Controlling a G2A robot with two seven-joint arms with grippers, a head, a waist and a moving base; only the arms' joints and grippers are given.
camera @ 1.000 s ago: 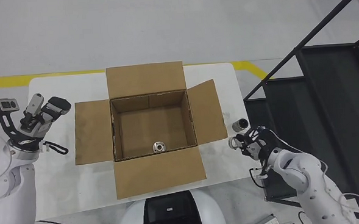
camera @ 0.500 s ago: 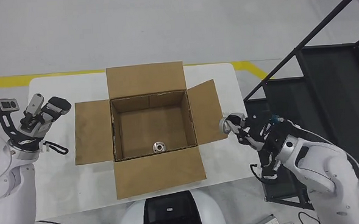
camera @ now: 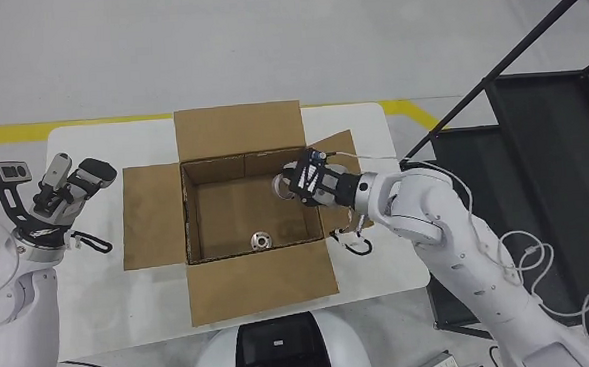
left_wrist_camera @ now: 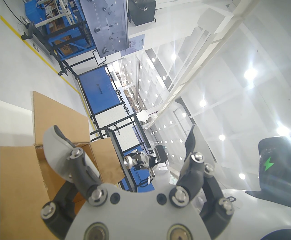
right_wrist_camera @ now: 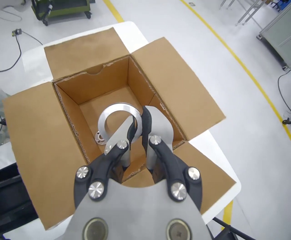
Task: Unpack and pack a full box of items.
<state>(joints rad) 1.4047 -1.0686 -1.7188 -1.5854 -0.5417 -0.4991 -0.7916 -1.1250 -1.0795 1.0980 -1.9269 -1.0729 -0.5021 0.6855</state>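
Top view had me at a white table [camera: 111, 308] on a grey floor crossed by a yellow line [camera: 11, 131], with black metal steps [camera: 543, 140] off to my right. On the table sat the cardboard box [camera: 156, 216], open, all four flaps folded outward. One small metal flange [camera: 260, 239] lay on its bottom, close to the wall nearest me. My right gripper [right_wrist_camera: 142, 122] hung above the box's right side, pinching the rim of a metal ring [right_wrist_camera: 119, 106] that was clear of the bottom. My left gripper [left_wrist_camera: 122, 134] was spread wide with nothing between its fingers, left of the box near the table's left edge.
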